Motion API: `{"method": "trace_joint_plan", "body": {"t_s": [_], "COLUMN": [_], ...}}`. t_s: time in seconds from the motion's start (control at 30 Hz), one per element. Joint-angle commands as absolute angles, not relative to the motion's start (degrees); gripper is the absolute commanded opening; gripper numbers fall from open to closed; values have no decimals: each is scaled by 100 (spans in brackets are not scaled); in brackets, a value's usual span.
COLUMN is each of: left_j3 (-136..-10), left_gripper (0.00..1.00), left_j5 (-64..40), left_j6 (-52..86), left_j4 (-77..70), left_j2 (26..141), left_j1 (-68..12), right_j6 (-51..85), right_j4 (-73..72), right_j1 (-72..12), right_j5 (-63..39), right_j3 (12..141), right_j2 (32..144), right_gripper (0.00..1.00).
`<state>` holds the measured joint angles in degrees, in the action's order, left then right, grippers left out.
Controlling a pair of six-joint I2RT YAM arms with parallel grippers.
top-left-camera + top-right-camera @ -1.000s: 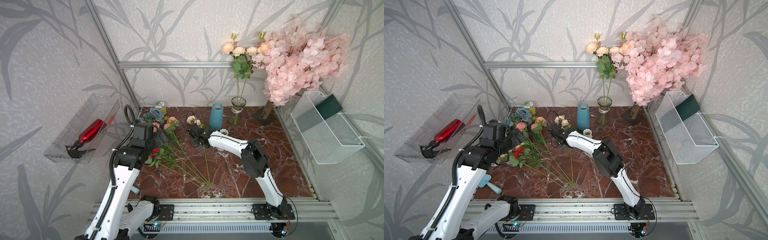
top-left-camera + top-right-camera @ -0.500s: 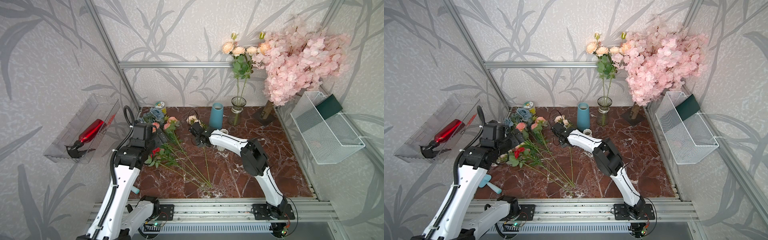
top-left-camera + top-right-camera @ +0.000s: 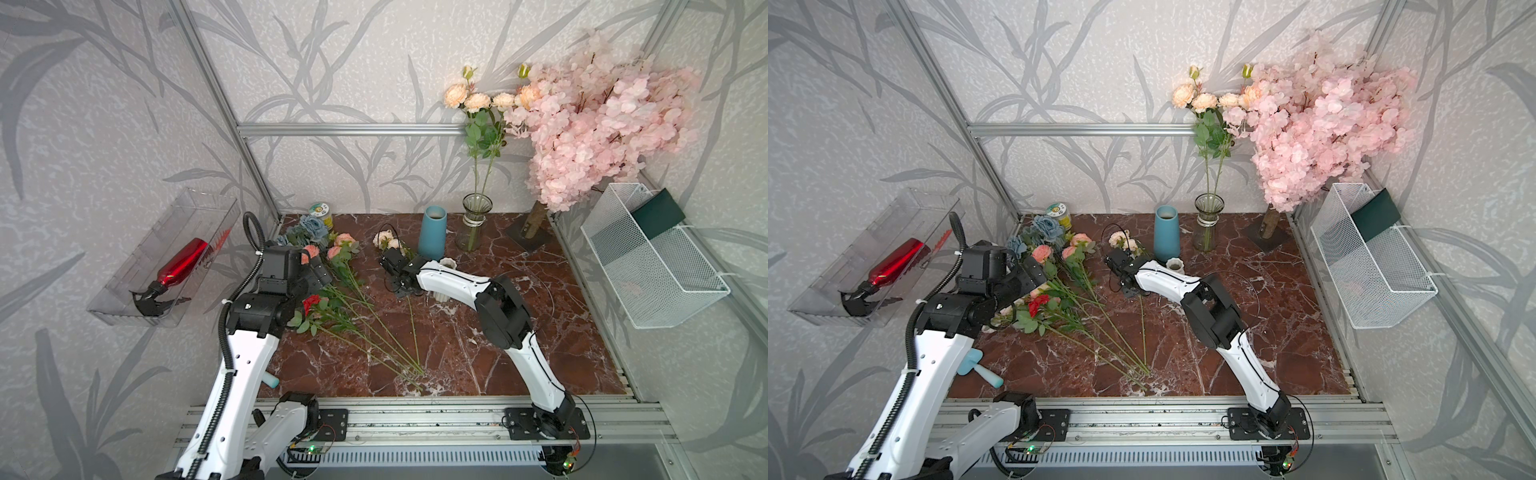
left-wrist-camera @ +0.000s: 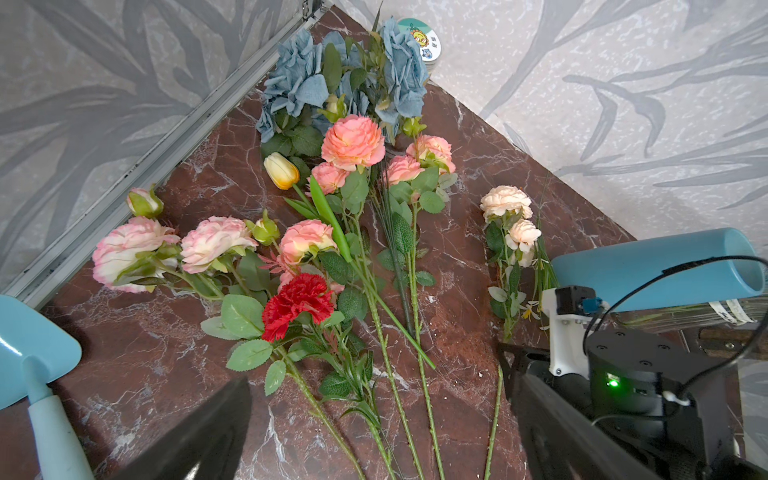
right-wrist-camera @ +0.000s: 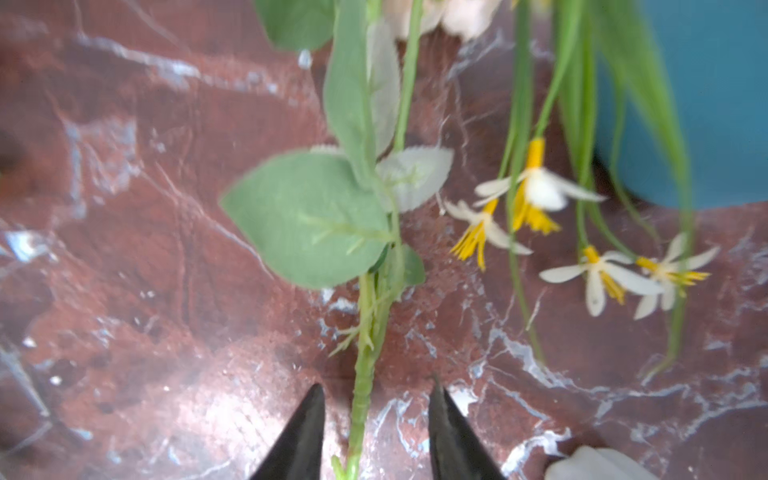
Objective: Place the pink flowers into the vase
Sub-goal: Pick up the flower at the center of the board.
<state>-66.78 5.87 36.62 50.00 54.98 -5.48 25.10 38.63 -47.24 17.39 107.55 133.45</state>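
Note:
A pale peach stem of the pink flowers (image 3: pixel 384 239) (image 4: pixel 505 201) lies on the marble beside the blue vase. My right gripper (image 3: pixel 404 289) (image 5: pixel 376 399) is down on it. Its fingertips straddle the thin green stem (image 5: pixel 361 390) with a gap on each side, so it is open. More salmon pink flowers (image 3: pixel 345 240) (image 4: pixel 353 141) lie fanned out to the left. Above them my left gripper (image 3: pixel 320 272) (image 4: pixel 376 370) hangs wide open and holds nothing. The glass vase (image 3: pixel 473 226) at the back holds upright peach blooms (image 3: pixel 469 99).
A blue vase (image 3: pixel 432 232) stands just behind the right gripper, with a small white pot (image 3: pixel 446 262) beside the arm. Blue-grey flowers (image 3: pixel 309 226), a red carnation (image 3: pixel 311 301) and a yellow tulip (image 4: pixel 281 170) mix with the stems. A blossom tree (image 3: pixel 598 124) and a wire basket (image 3: pixel 648 266) stand at the right.
The right gripper's jaws have drawn closer together round the green stem. The left arm and the flowers have not moved.

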Motion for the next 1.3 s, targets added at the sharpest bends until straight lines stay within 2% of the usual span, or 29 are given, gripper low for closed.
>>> {"method": "trace_joint_plan", "body": {"t_s": [0.0,0.27,0.7,0.8,1.1,1.27], "left_j3": [-6603,-6554,-6504,-6475,-6478,-6469], "left_gripper": [99,99,99,99,99,99], "left_j5": [505,466,448,447,473,477], "left_j6": [3665,3683,3683,3701,3753,3791], "left_j4": [4887,4869,4869,4860,4868,4852], "left_j2": [5471,5451,5427,5408,5353,5364], "left_j1": [-501,-468,-432,-427,-413,-413], "right_j6": [2655,2672,2361,2349,2282,2194], "right_j4": [3830,3800,3771,3762,3726,3713], "right_j1": [-4711,-4720,-4696,-4697,-4702,-4722], "right_j5": [1530,1450,1305,1135,966,949], "right_j3": [10497,10434,10734,10706,10556,10508], "right_j2": [13193,13237,13380,13361,13265,13162], "right_gripper": [36,31,28,22,13,4]}}
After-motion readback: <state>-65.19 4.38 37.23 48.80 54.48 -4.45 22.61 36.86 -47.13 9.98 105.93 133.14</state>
